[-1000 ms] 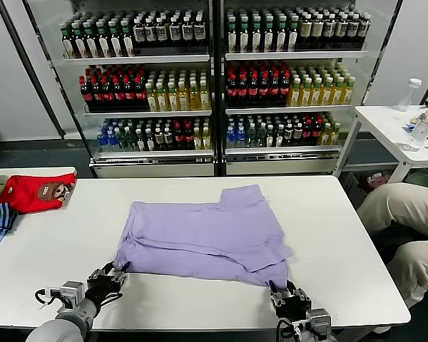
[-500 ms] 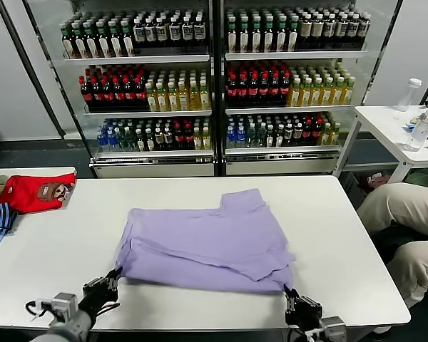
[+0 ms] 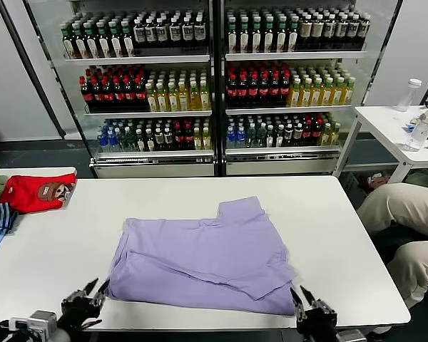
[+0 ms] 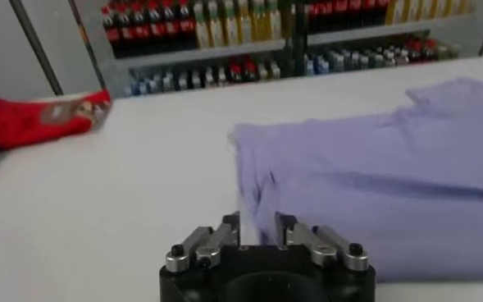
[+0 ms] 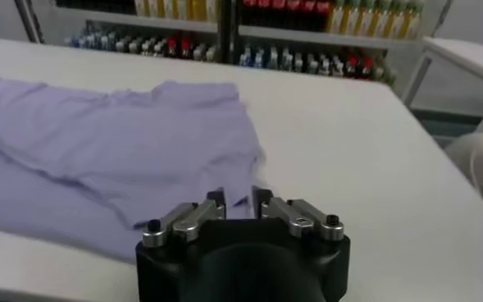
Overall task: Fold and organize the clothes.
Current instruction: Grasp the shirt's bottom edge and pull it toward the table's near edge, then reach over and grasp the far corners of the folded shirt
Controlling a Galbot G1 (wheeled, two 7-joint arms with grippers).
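Lavender T-shirt [image 3: 200, 260] lies folded just beyond the left gripper [image 3: 93, 288] and right gripper [image 3: 299, 294], both parted and empty.

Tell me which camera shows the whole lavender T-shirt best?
The head view: the folded light purple cotton T-shirt lies fully in sight on the white table. The left wrist view shows only its near corner and side; the right wrist view cuts part of it off.

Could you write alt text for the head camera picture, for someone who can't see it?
A folded lavender T-shirt lies on a white table, both grippers open just off its near corners, left and right. Drink-filled coolers stand behind.
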